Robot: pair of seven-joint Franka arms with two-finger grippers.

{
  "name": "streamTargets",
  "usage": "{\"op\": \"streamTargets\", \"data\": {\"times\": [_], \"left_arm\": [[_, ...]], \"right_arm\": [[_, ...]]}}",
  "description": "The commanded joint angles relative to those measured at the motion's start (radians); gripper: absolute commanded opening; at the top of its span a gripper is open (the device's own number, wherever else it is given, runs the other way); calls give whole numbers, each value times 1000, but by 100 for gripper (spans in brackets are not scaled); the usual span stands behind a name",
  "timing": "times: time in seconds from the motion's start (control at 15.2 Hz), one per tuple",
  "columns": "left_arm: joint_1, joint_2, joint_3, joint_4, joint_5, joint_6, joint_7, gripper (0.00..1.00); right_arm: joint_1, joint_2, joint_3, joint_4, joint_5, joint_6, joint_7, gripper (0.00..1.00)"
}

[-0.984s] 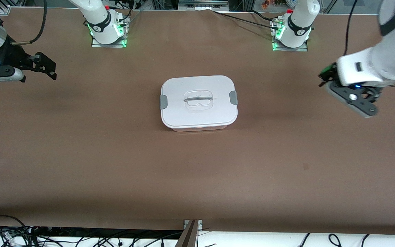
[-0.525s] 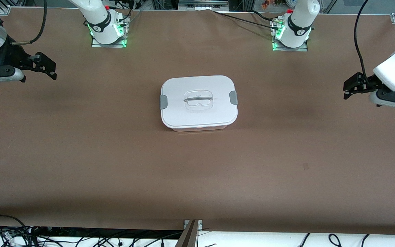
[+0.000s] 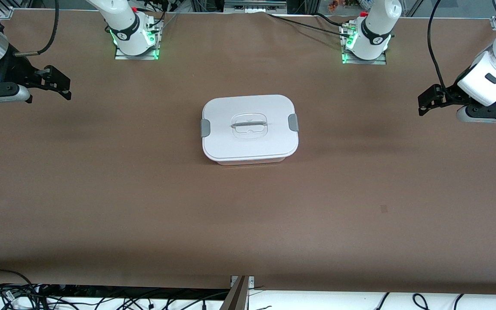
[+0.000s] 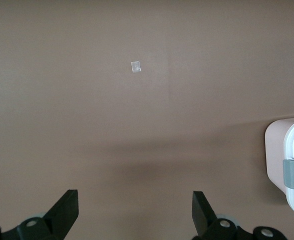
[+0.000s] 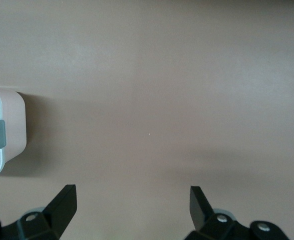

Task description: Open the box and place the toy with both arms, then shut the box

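closed box (image 3: 249, 128) sits mid-table, well apart from both grippers; left gripper (image 3: 429, 100) and right gripper (image 3: 54, 82) hover spread wide, holding nothing; toy unseen; risk: a misaligned approach could miss a clip (image 3: 292, 122)

Pinkish translucent box (image 3: 249, 129) mid-table, flat white lid (image 3: 248, 125) shut, grey side clips down, clear centre handle

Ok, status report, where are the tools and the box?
Left tool open, over bare table at its own end. Right tool open, over its end, waiting. Box mid-table, lid on, both clips in place. No toy in view; nothing in the way.
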Motion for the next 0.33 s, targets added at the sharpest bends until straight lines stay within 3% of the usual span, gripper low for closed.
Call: {"op": "streamTargets", "data": {"times": [0.0,0.26], "left_arm": [[-8,2,14,9,-18,-16,6,100],[-5,4,14,9,-16,-16,5,100]], "right_arm": [[-5,-2,5,12,-7,-17,-11,100],[-5,-4,7,12,-9,-17,-11,100]]}}
